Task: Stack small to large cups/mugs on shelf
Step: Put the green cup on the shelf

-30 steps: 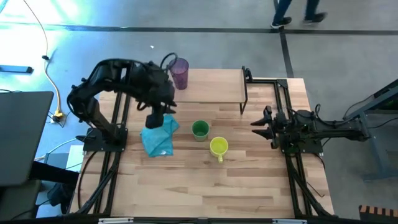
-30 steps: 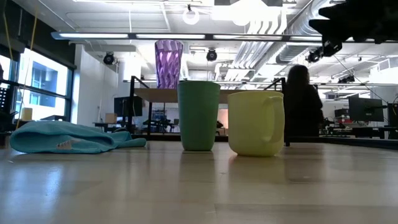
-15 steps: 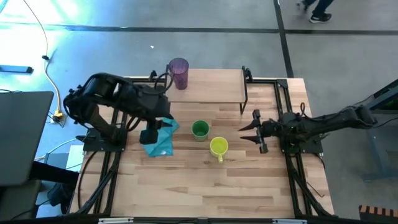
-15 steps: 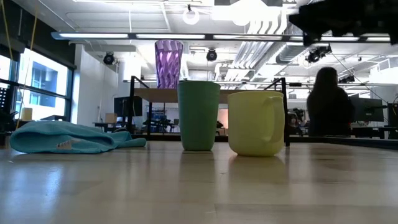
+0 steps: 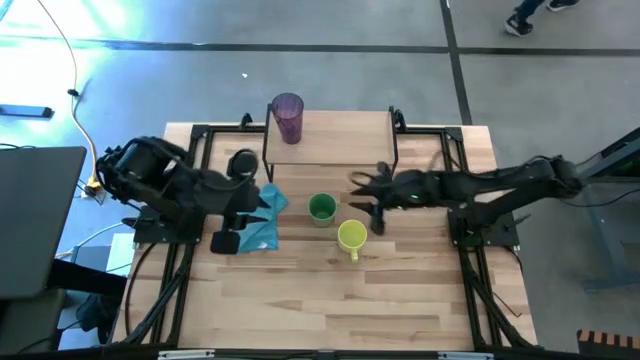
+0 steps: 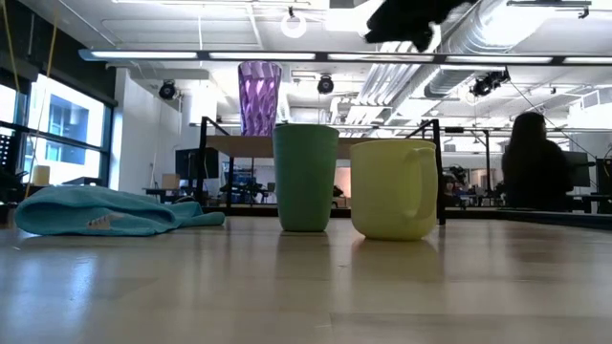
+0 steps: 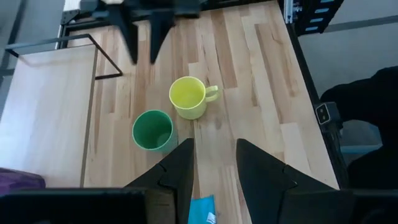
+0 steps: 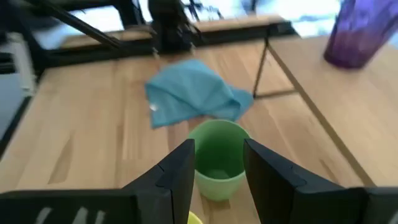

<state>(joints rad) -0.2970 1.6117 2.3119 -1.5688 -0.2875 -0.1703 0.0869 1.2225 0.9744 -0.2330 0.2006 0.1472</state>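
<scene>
1. Risk one: right end effector (image 5: 366,193) hovers with fingers partly open and holding nothing, just beside the green cup (image 5: 321,208) on its shelf-ward side. Judging by the right wrist view, the green cup (image 8: 217,158) sits between the fingers but below them. If the descent is off-centre, one finger could strike the rim and tip the cup.
2. Yellow-green mug (image 5: 351,236) stands just beside the green cup, apart from it by a narrow gap, handle pointing away from the shelf (image 5: 340,138). A wide finger spread could clip the mug and shove it along the counter (image 5: 400,290).
3. Purple tumbler (image 5: 288,118) stands upright on the shelf, at the corner farthest from the right arm. A cup carried toward the shelf too low could catch the shelf edge or its black legs.
4. Stack order matters: wrong size first means nesting may jam or wobble.
5. Blue cloth (image 5: 258,222) lies on the far side of the green cup from the mug. Left end effector (image 5: 226,240) moves high above it, fingers parted narrowly, empty. Likely no conflict while it stays high.
</scene>
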